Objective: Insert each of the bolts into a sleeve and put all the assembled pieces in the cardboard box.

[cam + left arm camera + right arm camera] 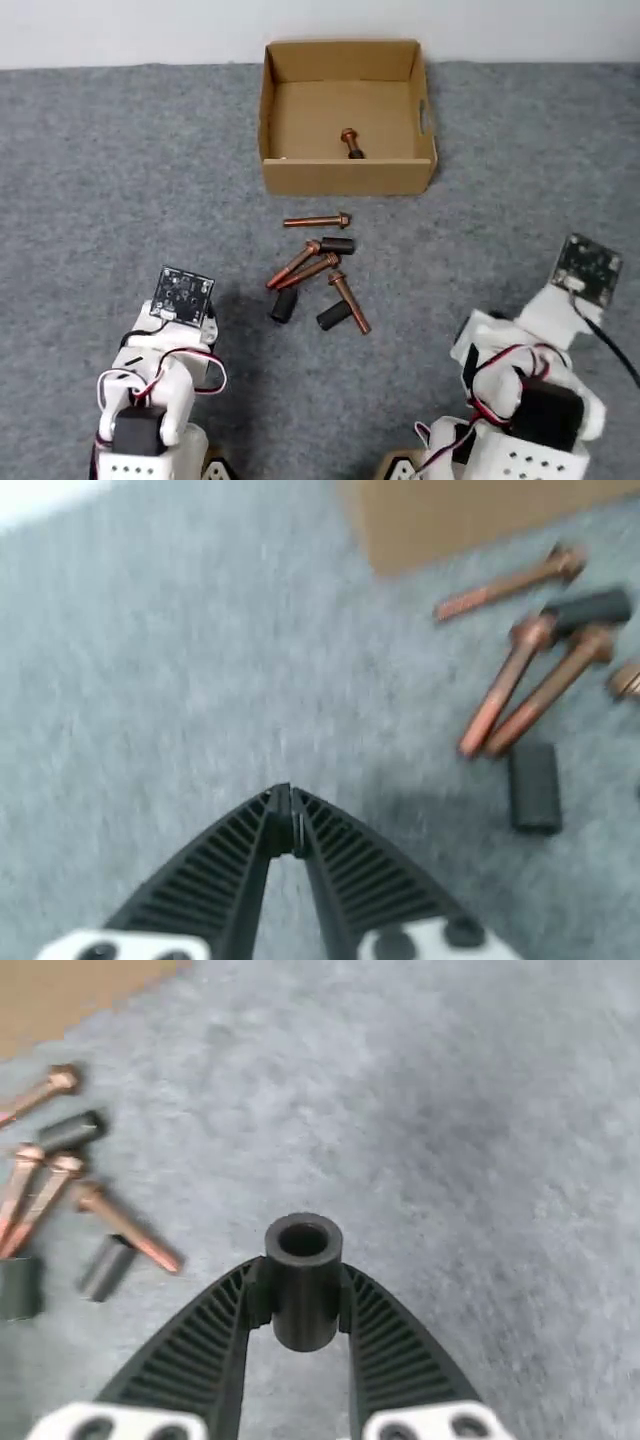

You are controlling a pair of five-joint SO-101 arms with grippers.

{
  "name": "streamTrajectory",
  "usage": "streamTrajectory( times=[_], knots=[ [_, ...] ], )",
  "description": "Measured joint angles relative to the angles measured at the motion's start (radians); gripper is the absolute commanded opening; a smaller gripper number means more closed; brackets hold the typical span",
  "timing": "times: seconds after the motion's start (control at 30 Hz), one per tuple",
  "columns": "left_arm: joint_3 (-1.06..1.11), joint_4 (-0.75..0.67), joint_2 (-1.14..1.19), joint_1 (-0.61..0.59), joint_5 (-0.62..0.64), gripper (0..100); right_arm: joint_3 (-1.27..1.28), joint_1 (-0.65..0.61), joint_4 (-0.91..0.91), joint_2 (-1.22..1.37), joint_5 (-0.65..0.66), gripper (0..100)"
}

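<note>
Bright, even light covers the grey felt table (100,200); only faint, short shadows sit beside the small black plastic sleeves (283,305).

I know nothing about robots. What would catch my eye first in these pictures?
The right gripper clamps a black sleeve, its open end facing the wrist camera. On the grey mat between the arms and the cardboard box lies a scatter of copper bolts and loose sleeves. One assembled piece lies inside the box.
</note>
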Motion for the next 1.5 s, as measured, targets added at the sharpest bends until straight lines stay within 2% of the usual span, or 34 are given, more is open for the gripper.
streamTrajectory(
  times=[0.1, 0.23, 0.53, 0.73, 1.03, 1.1, 1.23, 1.5],
  knots=[
    [-0.089, 0.037, 0.021, 0.052, -0.029, 1, 0.031, 0.040, -0.005, -0.081, 0.008, 0.8],
    [-0.215, 0.087, 0.176, 0.107, -0.058, 1, 0.089, 0.051, -0.006, -0.176, 0.031, 0.8],
    [-0.611, 0.078, 0.743, 0.215, -0.066, 1, 0.203, 0.046, -0.032, -0.523, 0.080, 0.8],
    [-0.925, 0.101, 1.138, 0.242, -0.064, 1, 0.206, 0.046, -0.032, -0.535, 0.087, 0.8],
    [-1.344, 0.307, 1.720, 0.305, -0.092, 1, 0.206, 0.046, -0.032, -0.535, 0.087, 0.8],
    [-1.433, 0.334, 1.835, 0.322, -0.115, 4, 0.206, 0.046, -0.032, -0.535, 0.087, 0.8],
    [-1.583, 0.347, 2.015, 0.336, -0.146, 11, 0.206, 0.046, -0.032, -0.535, 0.087, 0.8],
    [-1.809, 0.413, 2.246, 0.334, -0.230, 11, 0.206, 0.046, -0.032, -0.535, 0.087, 0.8]
  ],
)
